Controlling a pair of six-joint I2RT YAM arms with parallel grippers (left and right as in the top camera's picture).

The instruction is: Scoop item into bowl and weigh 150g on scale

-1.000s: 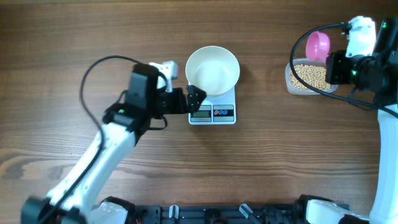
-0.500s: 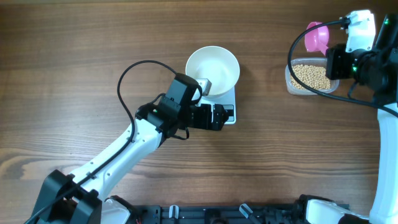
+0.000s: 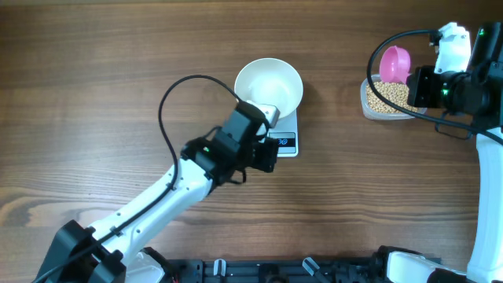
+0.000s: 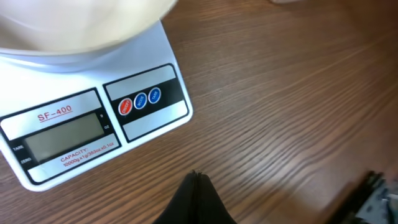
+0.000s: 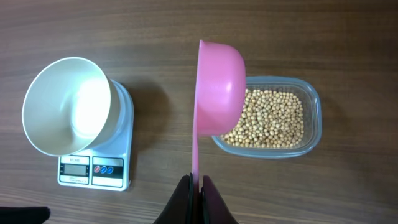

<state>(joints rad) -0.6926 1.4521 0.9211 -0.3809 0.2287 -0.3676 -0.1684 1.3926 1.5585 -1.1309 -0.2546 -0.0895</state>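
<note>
The left tool [image 4: 194,180] has closed and swung round before the scale [image 4: 155,62].

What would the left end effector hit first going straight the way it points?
Most likely the scale, near its buttons; the shut left end effector points at it, though depth is unclear.

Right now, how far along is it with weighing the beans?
Done: the empty bowl sits on the scale. In hand: the right gripper is shut on the handle of the pink scoop, holding it over the beans in their container. The left gripper, shut, hovers near the scale's buttons. Left: all the scooping into the bowl, up to 150 g.
</note>
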